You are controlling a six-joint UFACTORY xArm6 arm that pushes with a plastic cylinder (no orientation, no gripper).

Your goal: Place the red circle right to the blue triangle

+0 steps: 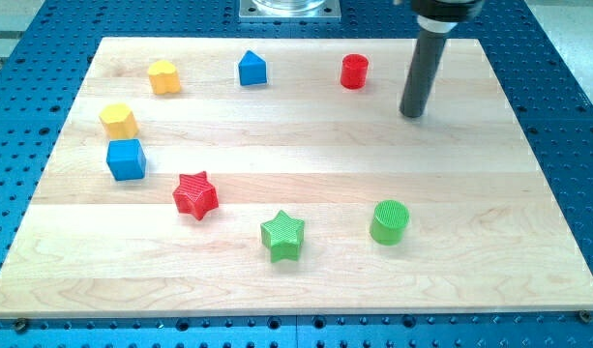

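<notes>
Camera view: a pale wooden board (306, 145) lies on a blue perforated table (567, 116). Red circle (354, 72) sits at the far edge, well right of the blue triangle (252, 69). My tip (412, 113), a bare rod holding nothing, stands just right of the circle, apart from it.

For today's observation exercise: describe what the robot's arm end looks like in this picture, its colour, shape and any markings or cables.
Only the end shows: a straight, smooth, dark grey cylindrical rod, hanging from a wider black round collar at the view's top. My tip is blunt and flat. No cables, labels or markings are visible on it.
</notes>
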